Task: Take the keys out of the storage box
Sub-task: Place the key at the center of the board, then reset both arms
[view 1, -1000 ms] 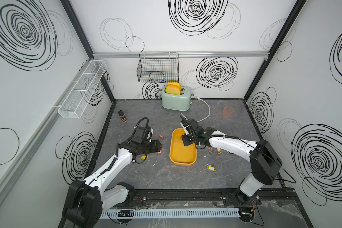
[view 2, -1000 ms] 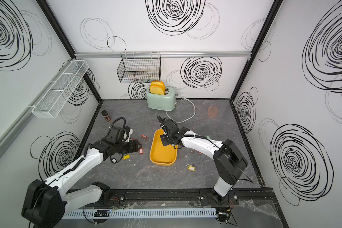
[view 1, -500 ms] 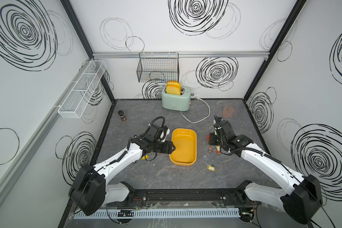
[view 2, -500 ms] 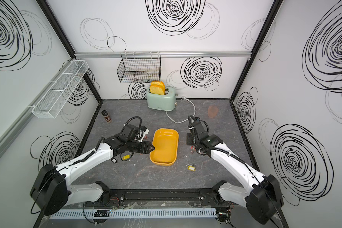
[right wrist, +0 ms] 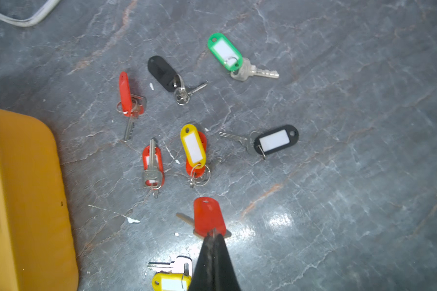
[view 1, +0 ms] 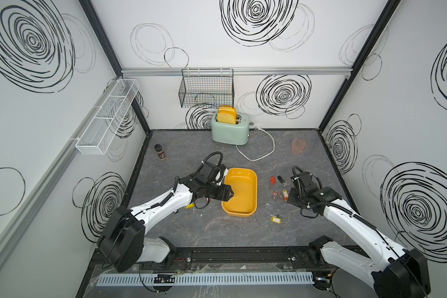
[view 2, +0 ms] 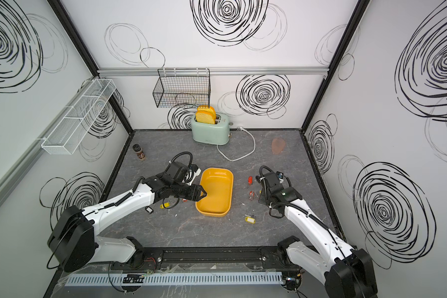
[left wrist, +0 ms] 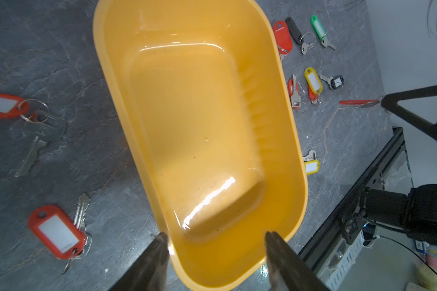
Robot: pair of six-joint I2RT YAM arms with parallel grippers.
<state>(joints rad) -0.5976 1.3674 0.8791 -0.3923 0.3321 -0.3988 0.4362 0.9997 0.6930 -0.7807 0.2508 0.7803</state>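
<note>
The grey worktop (view 1: pixel 217 232) is seen in both top views, with a toaster (view 1: pixel 230 129) set at its far edge. The yellow box (view 1: pixel 243 191) is placed upright near the middle of the worktop, between the two arms.

The left tool (view 1: pixel 229 194) is held over the box's left rim. In the left wrist view its jaws are seen well apart, one at the rim and the other over the box's floor, and nothing is gripped between them.

The right tool (right wrist: pixel 213 235) is found to the right of the box. Its jaws are closed on a red key (right wrist: pixel 208 218), which is gripped by the end of its tag. Whether that key is raised off the worktop cannot be told.

The keys (right wrist: pixel 193 146) are spread on the worktop outside the box. A cluster with red, yellow, black and green tags is laid just to its right. A yellow key (view 1: pixel 275 219) is seen apart from that cluster, nearer the front edge. Two with red tags are seen on the box's left side, in the left wrist view.
</note>
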